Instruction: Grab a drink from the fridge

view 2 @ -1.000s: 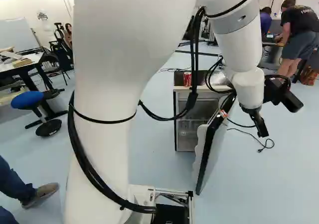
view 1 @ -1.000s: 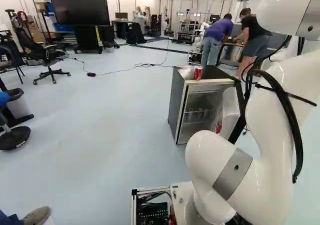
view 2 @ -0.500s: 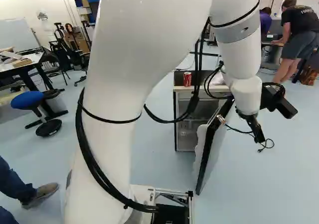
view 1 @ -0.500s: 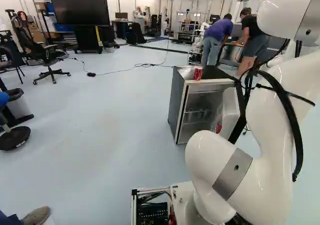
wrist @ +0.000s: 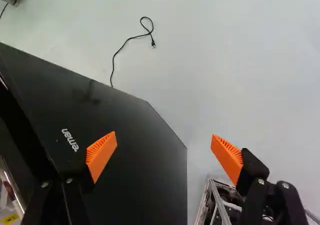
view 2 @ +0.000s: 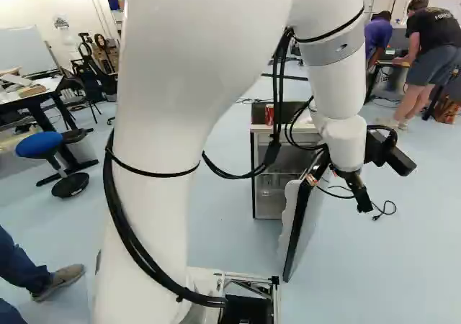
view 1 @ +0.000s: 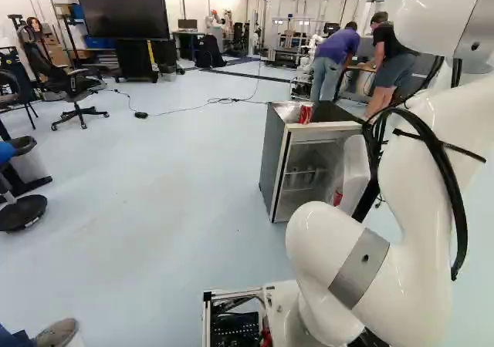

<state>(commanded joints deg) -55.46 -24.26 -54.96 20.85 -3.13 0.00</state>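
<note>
**Open gripper beside the outer face of an open mini fridge door, holding no drink**

A black gripper (wrist: 164,134) with orange pads has its fingers spread wide and nothing gripped. In the wrist view, one finger lies over the dark outer face of the fridge door (wrist: 142,177), the other over pale floor (wrist: 260,75) past its edge. Whether either touches the door, I cannot tell. This pose probably serves to push the door wider or get around it; reaching a shelf would then mean bringing the gripper to the inner side.

The mini fridge (view 1: 272,154) stands ahead of the white arm (view 1: 421,170), its door swung out, presumably to give access. A red can (view 1: 306,113) stands upright on top, perhaps as a spare. Another red item (view 1: 337,198), likely a canned drink, sits inside the door. Black cables (view 1: 458,208) loop loosely along the arm, likely so its joints can turn freely.

Pale shapes on the interior shelves (view 1: 301,177) are too dim to identify. The arm hides part of the door in the left base view, and the gripper is out of sight there. In the wrist view, the fridge's inside is cut to a sliver.
</note>
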